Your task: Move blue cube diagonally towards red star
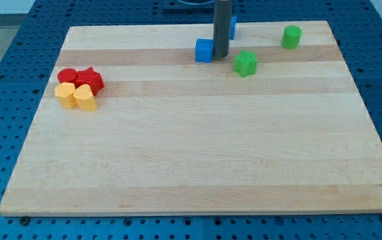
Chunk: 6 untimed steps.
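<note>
The blue cube (pixel 204 51) sits on the wooden board (pixel 197 147) near the view's top, a little right of centre. My tip (pixel 221 55) is right beside the cube's right side, touching or nearly touching it. The red star (pixel 91 79) lies far to the view's left, slightly lower than the cube, in a tight cluster with other blocks. A second blue block (pixel 233 27) is mostly hidden behind the rod.
A red cylinder (pixel 67 75) sits left of the star. A yellow hexagon-like block (pixel 65 93) and a yellow heart-like block (pixel 85 97) lie just below them. A green star (pixel 245 63) is right of my tip. A green cylinder (pixel 291 37) is at top right.
</note>
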Each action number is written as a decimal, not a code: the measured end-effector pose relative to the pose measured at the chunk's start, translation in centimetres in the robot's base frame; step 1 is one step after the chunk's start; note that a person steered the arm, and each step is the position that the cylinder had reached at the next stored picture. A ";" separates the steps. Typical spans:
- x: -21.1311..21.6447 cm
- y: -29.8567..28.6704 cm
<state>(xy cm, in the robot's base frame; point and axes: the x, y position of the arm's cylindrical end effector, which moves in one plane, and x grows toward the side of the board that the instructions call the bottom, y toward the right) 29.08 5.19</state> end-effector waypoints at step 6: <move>-0.2 -2.1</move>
